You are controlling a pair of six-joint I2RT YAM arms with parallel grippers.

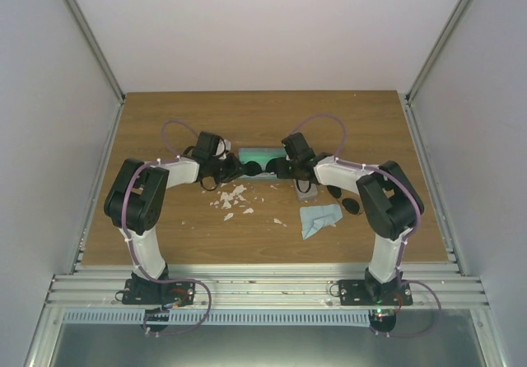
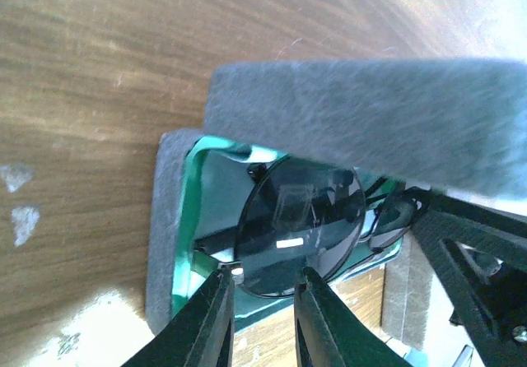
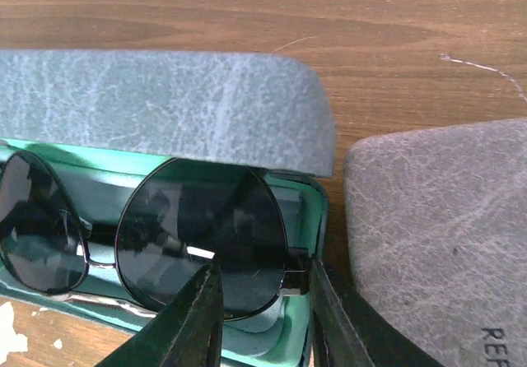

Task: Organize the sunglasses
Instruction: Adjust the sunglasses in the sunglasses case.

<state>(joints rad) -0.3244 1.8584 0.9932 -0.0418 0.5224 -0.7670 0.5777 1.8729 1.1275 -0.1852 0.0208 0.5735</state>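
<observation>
A pair of sunglasses (image 3: 198, 227) with dark rounded lenses sits tilted in an open grey case (image 1: 259, 153) with green lining, in the middle of the table. My left gripper (image 2: 265, 275) is part open at the left lens's hinge end. My right gripper (image 3: 263, 267) is part open at the right lens and hinge. In the top view the left gripper (image 1: 229, 168) and the right gripper (image 1: 280, 168) stand at the two ends of the case. The case lid (image 3: 165, 104) stands open behind the glasses. A second pair of sunglasses (image 1: 344, 200) lies on the table to the right.
A second grey case (image 3: 436, 243), closed, lies just right of the open one; it also shows in the top view (image 1: 306, 192). A light-blue cloth (image 1: 319, 217) lies in front of it. Small white scraps (image 1: 230, 198) are scattered left of centre. Walls enclose the table.
</observation>
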